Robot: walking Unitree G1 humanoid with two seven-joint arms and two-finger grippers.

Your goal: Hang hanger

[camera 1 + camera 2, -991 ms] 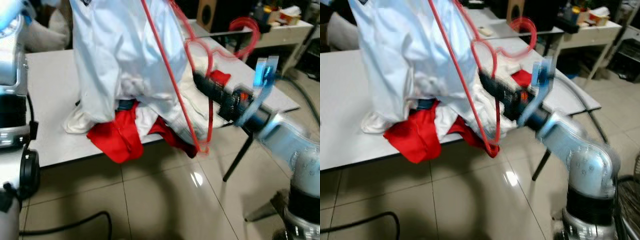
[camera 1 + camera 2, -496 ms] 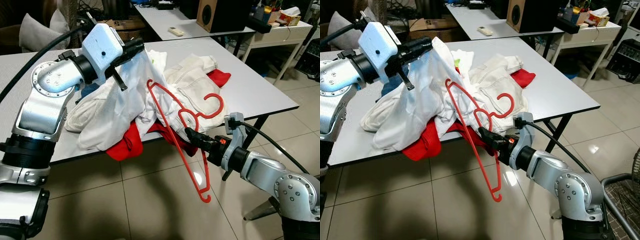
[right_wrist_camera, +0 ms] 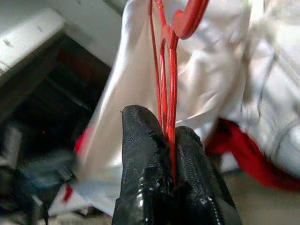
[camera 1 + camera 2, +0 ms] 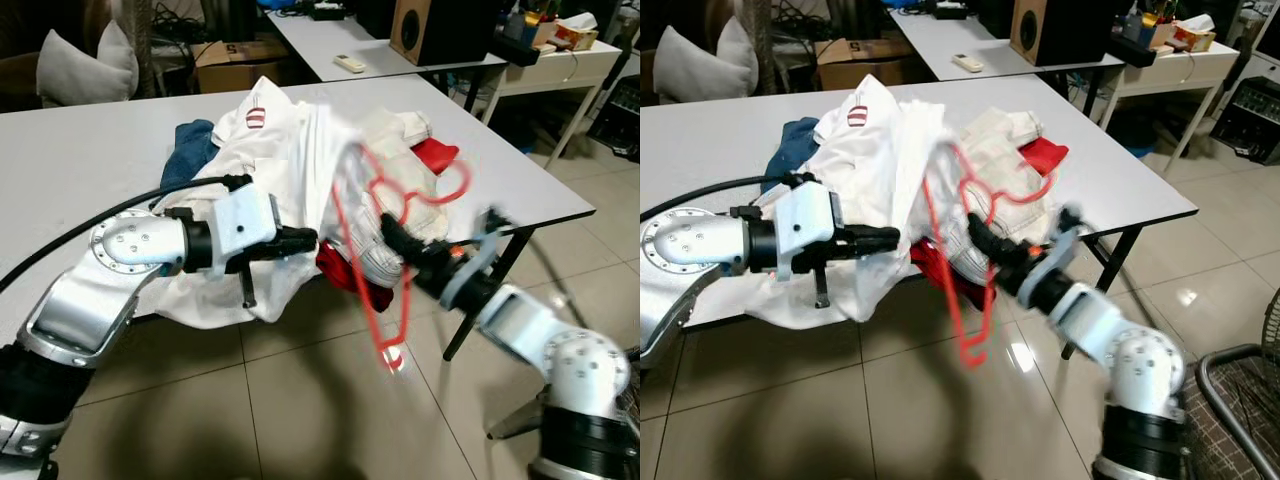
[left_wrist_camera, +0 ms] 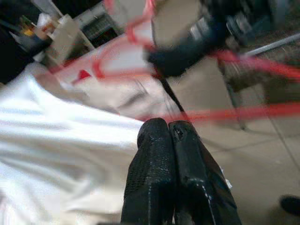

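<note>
Lowered from the upper left, the left gripper now sits mid-frame, fingers pinching the edge of the white shirt on the table. Right gripper clamps the blurred red hanger at centre, over the clothes pile's edge.

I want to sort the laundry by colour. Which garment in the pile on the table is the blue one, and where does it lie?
The blue garment lies at the pile's far left edge, partly under the white shirt with the red mark. The other clothes are white, cream or red.
</note>
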